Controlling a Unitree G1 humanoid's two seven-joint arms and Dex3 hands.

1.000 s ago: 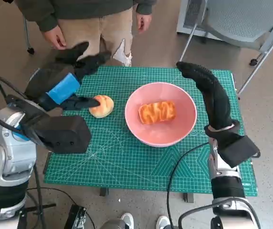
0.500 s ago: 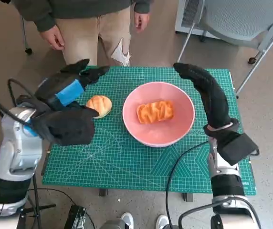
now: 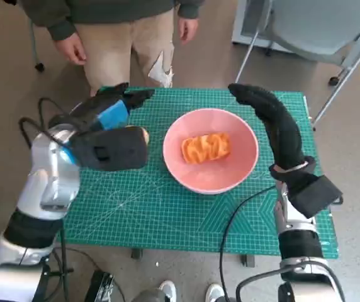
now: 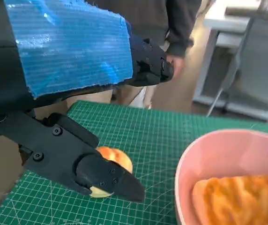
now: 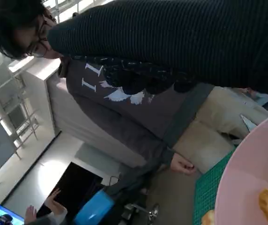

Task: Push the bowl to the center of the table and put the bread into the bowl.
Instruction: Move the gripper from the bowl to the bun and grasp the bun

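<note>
The green mat (image 3: 167,207) covers the table at frame centre. The pink bowl (image 3: 243,165) sits at upper centre of the mat and contains one ridged bread (image 3: 206,147). The right hand (image 3: 269,116) is at upper right, raised beside the bowl's right rim, fingers extended, holding nothing. The left hand (image 3: 107,113) is at centre left, fingers spread apart above a round bun (image 4: 116,159) that lies on the mat left of the bowl, untouched.
</note>
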